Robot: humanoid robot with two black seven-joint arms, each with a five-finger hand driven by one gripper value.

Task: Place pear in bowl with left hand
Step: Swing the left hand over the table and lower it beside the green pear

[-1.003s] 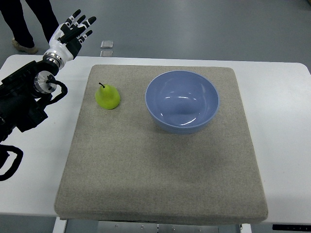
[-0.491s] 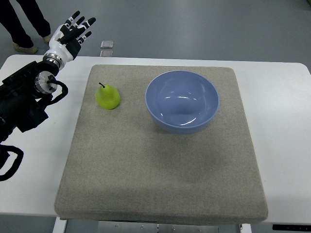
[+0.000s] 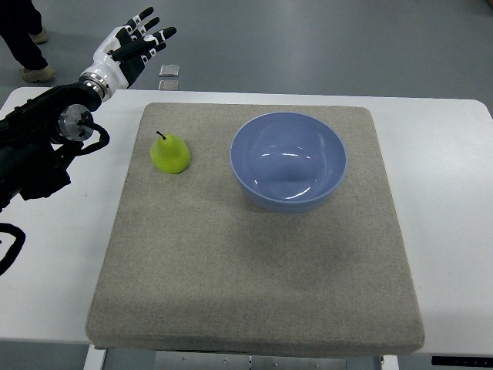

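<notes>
A grey mat (image 3: pixel 254 254) covers the white table (image 3: pixel 54 254). On it the pear (image 3: pixel 170 153) stands upright, left of the blue bowl (image 3: pixel 289 160), apart from it. Beyond, the left hand (image 3: pixel 127 52) hovers, fingers (image 3: pixel 154 37) spread, holding nothing. A person's legs (image 3: pixel 23 38) stand behind.

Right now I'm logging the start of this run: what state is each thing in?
pear: upright on the mat, stem up, not held
bowl: upright, empty, on the mat right of the pear
left hand: open, fingers spread, above the table's far left edge, holding nothing
mat: flat on the table
</notes>
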